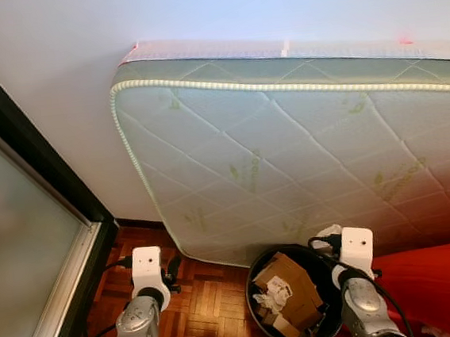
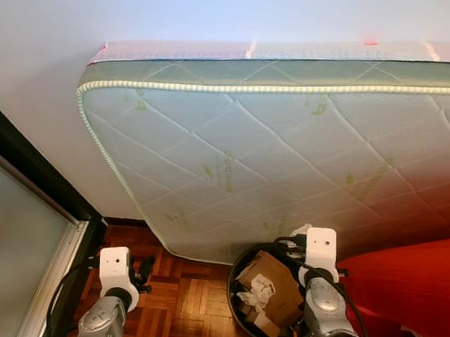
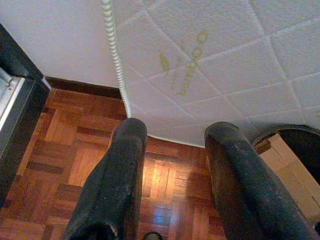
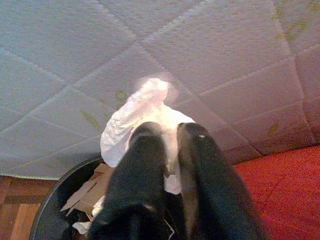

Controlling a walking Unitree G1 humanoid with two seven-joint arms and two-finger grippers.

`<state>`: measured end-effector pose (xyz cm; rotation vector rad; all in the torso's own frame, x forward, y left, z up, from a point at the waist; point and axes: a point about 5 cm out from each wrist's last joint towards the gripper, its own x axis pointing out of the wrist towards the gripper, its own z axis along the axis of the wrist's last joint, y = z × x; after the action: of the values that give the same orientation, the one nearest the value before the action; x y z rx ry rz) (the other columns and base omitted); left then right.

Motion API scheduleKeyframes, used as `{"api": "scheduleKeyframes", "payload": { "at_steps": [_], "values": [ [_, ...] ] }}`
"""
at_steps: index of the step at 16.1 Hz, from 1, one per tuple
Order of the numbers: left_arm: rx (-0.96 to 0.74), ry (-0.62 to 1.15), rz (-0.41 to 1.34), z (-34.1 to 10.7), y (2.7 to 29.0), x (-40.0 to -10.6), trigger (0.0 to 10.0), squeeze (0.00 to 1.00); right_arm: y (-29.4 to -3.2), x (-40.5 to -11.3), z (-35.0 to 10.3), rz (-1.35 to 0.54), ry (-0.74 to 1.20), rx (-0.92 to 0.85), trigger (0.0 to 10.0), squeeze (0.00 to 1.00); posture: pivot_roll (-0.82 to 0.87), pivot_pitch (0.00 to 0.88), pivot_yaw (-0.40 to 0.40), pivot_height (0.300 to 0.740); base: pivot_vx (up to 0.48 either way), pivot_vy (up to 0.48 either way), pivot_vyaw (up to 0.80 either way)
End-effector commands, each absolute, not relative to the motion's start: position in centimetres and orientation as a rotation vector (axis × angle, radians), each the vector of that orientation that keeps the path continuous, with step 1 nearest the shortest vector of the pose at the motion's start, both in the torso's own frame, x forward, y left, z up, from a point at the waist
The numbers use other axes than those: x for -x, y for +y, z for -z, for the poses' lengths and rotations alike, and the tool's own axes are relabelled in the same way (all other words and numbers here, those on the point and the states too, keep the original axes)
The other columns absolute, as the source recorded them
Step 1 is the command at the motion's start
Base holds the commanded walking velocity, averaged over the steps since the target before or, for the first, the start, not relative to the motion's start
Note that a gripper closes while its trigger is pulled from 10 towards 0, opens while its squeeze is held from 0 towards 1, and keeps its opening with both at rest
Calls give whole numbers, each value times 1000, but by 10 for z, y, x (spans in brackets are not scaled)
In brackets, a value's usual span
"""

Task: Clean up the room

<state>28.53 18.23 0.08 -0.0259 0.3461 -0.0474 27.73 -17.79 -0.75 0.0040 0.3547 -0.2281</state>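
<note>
Right gripper point(image 4: 167, 131): jaws pinch crumpled white tissue point(image 4: 145, 112) over round black bin of cardboard scraps point(image 1: 259, 300), mattress at 12 o'clock.
Left gripper point(image 3: 175, 145): jaws wide, empty.
Advice: centre over the bin, then release.

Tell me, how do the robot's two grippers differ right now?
The left gripper has its fingers apart and holds nothing; the right gripper is shut on a white tissue. The left hangs over bare parquet floor; the right sits above the black bin of cardboard scraps. Both have long black fingers.

green printed logo on the mattress point(image 3: 210, 55), lettering too blurred to read
</note>
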Motion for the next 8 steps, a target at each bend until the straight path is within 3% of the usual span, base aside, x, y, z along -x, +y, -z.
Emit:
{"api": "scheduleKeyframes", "payload": {
  "at_steps": [1, 8],
  "values": [
    [31, 363, 50, 3, 183, -281, 10000, 0, -180, -276, 8, 238, 355, -12, 10000, 1000, 92, 195, -14, 740, 0, 0, 0],
    [34, 370, 60, 4, 182, -281, 10000, 0, -179, -273, 11, 228, 372, -17, 10000, 1000, 92, 190, -12, 740, 0, 0, 0]
  ]
}}
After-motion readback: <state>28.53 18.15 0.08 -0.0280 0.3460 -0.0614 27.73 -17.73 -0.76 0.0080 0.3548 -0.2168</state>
